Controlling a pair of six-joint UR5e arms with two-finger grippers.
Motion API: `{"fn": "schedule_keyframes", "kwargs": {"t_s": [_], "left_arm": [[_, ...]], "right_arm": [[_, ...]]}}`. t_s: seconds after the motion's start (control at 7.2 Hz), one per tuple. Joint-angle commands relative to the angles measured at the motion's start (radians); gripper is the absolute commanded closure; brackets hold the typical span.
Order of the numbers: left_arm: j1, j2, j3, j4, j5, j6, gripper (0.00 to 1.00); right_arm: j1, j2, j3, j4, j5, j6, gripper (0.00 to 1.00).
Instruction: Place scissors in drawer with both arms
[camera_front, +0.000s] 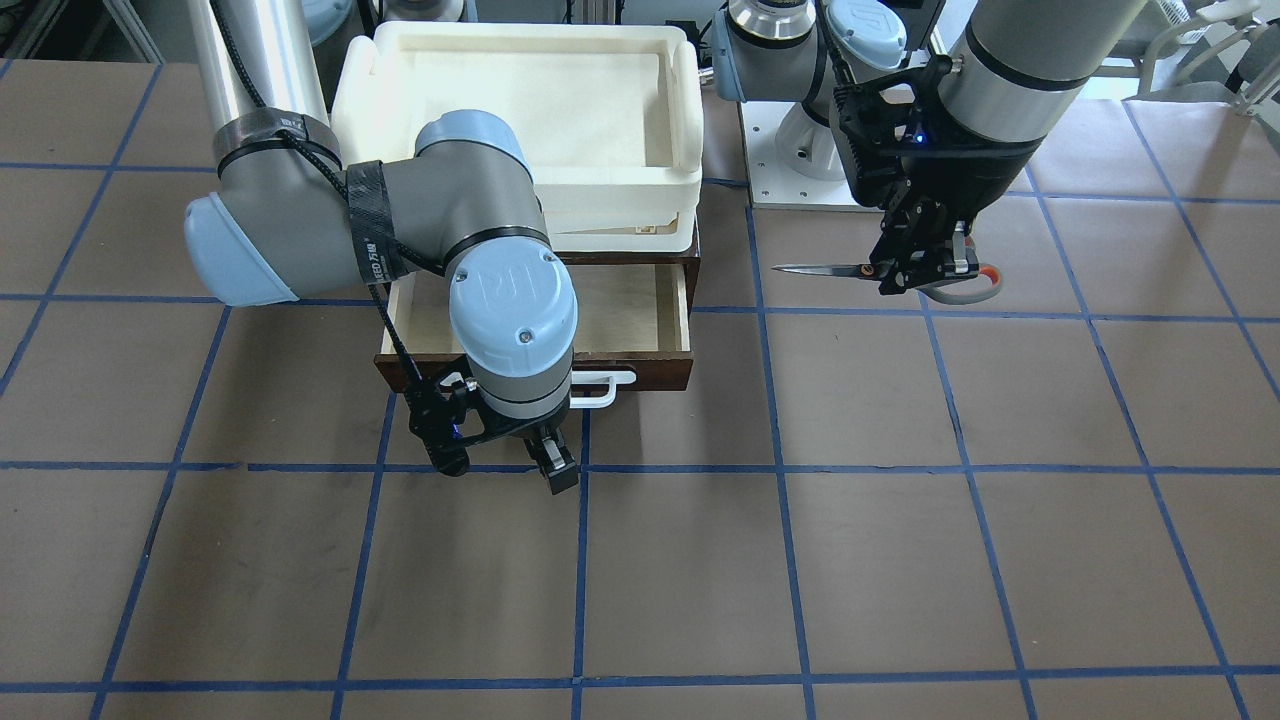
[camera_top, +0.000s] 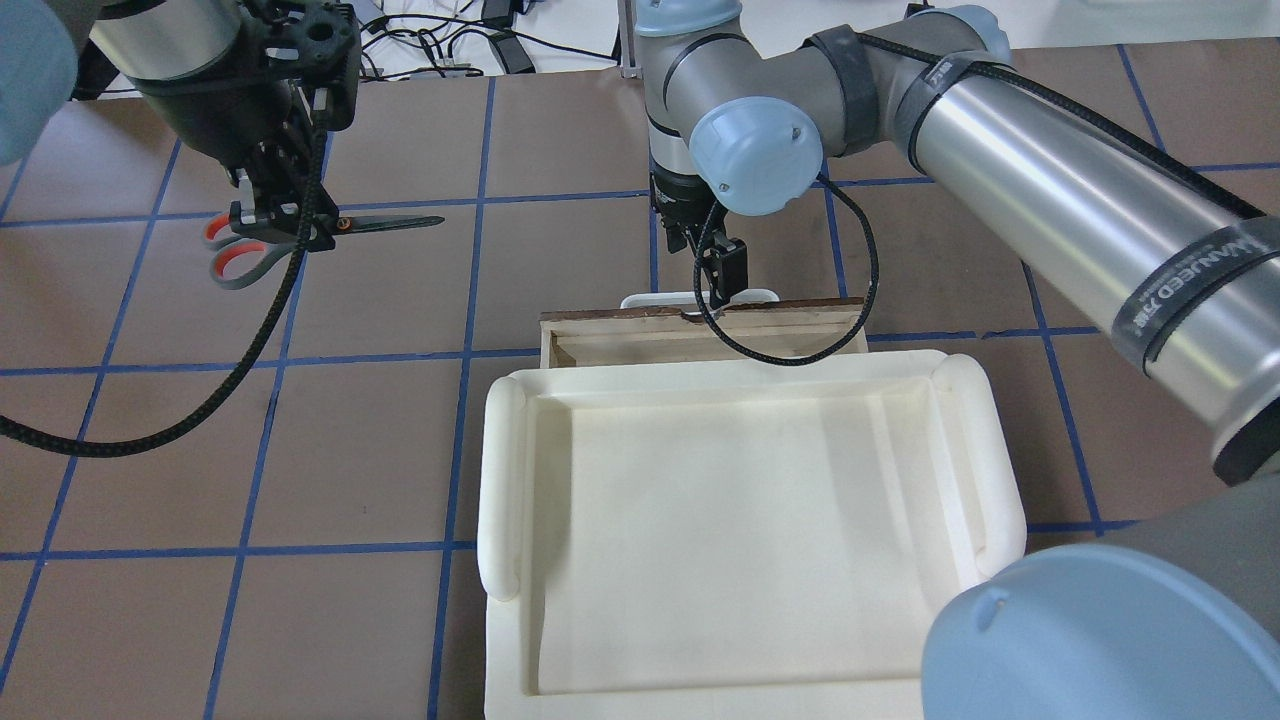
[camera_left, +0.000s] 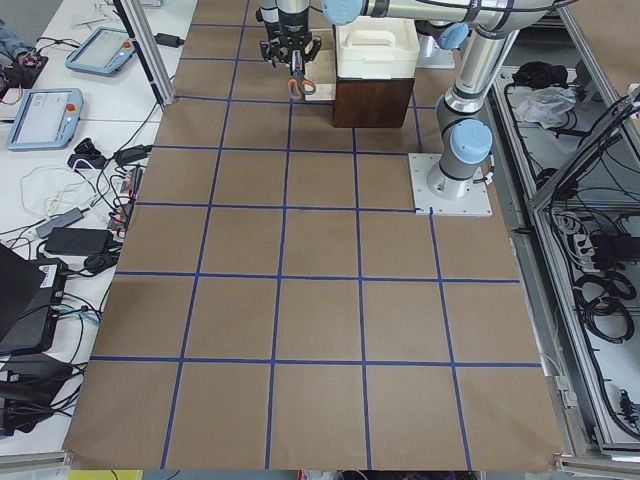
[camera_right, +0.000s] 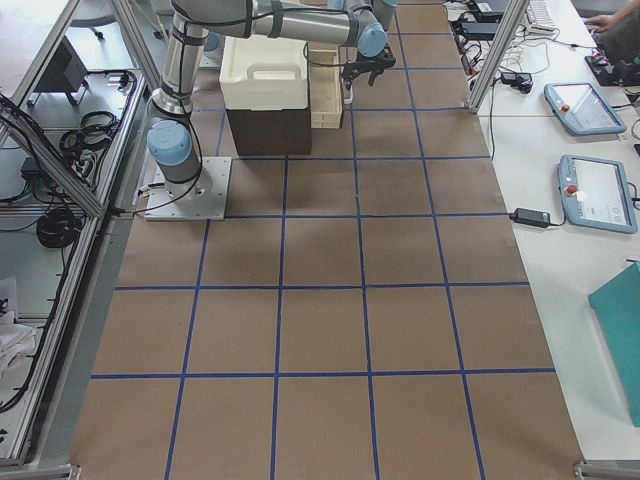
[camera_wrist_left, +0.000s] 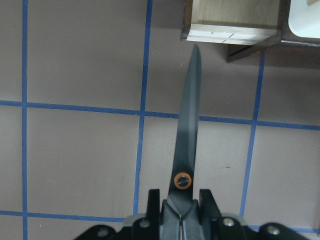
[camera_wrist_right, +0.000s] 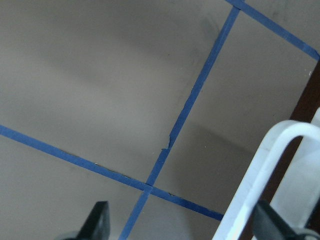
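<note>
The scissors (camera_front: 830, 270) are gripped at the pivot by my left gripper (camera_front: 925, 270), which is shut on them. The blades are closed and level, and point toward the drawer (camera_front: 640, 315). In the overhead view the scissors (camera_top: 390, 222) hang from that gripper (camera_top: 285, 225) at the left. The left wrist view shows the blade (camera_wrist_left: 190, 125) tip near the drawer's corner (camera_wrist_left: 235, 20). The drawer is pulled open and its pale inside is bare. My right gripper (camera_front: 548, 462) is open with one finger hooked behind the white handle (camera_front: 608, 385); the right wrist view shows the handle (camera_wrist_right: 260, 170) beside one finger.
A cream-white tray (camera_front: 350, 95) sits on top of the dark cabinet above the drawer; in the overhead view the tray (camera_top: 500, 480) hides most of the drawer (camera_top: 700, 335). The left arm's base plate (camera_front: 790, 175) lies behind the scissors. Brown paper with blue tape lines covers the table.
</note>
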Motion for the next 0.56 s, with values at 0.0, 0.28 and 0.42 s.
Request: {"fn": "schedule_keyframes", "kwargs": {"t_s": [0.0, 0.28, 0.42], "left_arm": [[0.0, 0.0, 0.0, 0.0, -0.001, -0.001, 1.0], [0.0, 0.003, 0.0, 0.0, -0.001, -0.001, 1.0], [0.0, 0.002, 0.0, 0.0, -0.001, -0.003, 1.0]], "right_arm": [[-0.002, 0.003, -0.005, -0.002, 0.0, -0.01, 0.0], [-0.014, 0.007, -0.005, -0.002, 0.002, -0.024, 0.0], [-0.015, 0.01, -0.014, -0.002, 0.002, -0.03, 0.0]]}}
